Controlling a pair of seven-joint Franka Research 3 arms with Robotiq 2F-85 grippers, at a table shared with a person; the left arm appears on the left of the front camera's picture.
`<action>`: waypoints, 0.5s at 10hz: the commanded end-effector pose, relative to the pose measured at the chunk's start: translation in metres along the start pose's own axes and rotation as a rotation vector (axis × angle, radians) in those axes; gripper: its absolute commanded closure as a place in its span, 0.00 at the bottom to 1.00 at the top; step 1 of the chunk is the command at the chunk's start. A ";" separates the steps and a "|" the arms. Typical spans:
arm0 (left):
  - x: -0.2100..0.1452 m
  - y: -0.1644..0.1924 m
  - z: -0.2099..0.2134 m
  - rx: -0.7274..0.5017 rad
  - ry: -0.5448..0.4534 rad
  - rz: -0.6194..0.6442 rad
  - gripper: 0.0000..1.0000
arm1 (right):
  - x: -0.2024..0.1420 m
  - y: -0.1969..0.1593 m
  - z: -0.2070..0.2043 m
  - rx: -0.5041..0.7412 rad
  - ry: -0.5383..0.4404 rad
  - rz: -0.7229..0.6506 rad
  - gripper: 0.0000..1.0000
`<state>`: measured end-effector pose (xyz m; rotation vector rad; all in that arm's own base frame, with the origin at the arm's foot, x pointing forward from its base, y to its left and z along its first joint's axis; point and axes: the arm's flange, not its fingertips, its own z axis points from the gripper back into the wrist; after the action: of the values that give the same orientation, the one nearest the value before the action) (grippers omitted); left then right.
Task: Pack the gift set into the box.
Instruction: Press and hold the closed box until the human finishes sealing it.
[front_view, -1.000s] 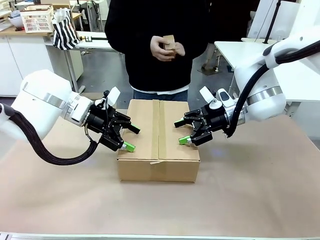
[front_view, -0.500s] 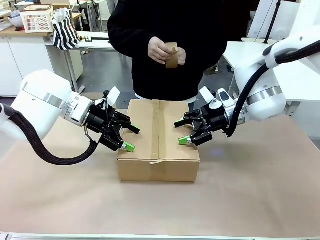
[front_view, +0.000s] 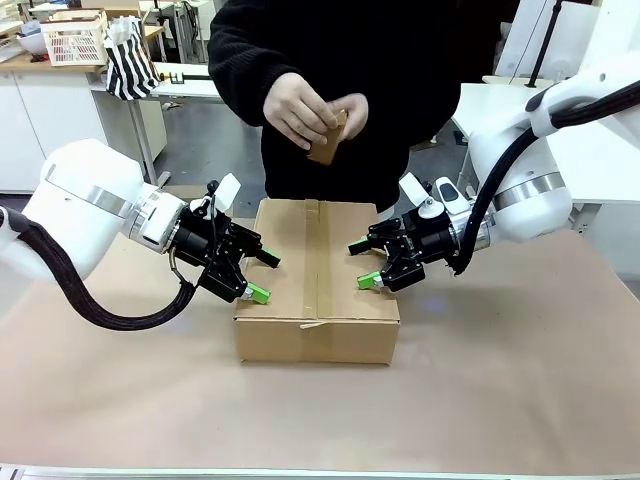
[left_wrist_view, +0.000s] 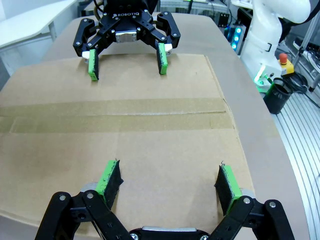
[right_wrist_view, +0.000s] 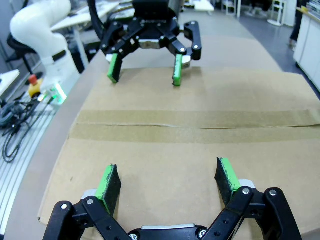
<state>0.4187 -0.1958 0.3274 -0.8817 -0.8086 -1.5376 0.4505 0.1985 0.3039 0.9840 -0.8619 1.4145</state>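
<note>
1. Box (front_view: 317, 280): mid-table, flaps shut, centre seam tape slit.
2. Left gripper (front_view: 262, 276), right gripper (front_view: 361, 264): both spread wide, empty, bracing the lid's opposite edges.
3. Step: packing apparently unfinished; next, probably sealing the seam.

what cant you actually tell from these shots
- What is inside the box: front and both wrist views show closed flaps covering it.
- What the small brown item is: front view, the person's hands wrap most of it.
- Whether the left gripper or right gripper touches the cardboard: both are open at the lid, but contact is unclear from any view.
</note>
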 end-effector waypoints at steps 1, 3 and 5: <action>-0.002 -0.001 -0.001 -0.001 0.002 0.010 0.00 | -0.001 0.000 -0.001 0.000 0.003 0.000 0.00; -0.002 -0.001 -0.001 -0.001 0.002 0.010 0.00 | -0.001 0.000 -0.001 0.000 0.003 0.000 0.00; -0.002 -0.001 -0.001 -0.001 0.002 0.010 0.00 | -0.001 0.000 -0.001 0.000 0.003 0.000 0.00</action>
<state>0.4187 -0.1958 0.3274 -0.8817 -0.8086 -1.5376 0.4505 0.1985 0.3039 0.9840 -0.8619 1.4145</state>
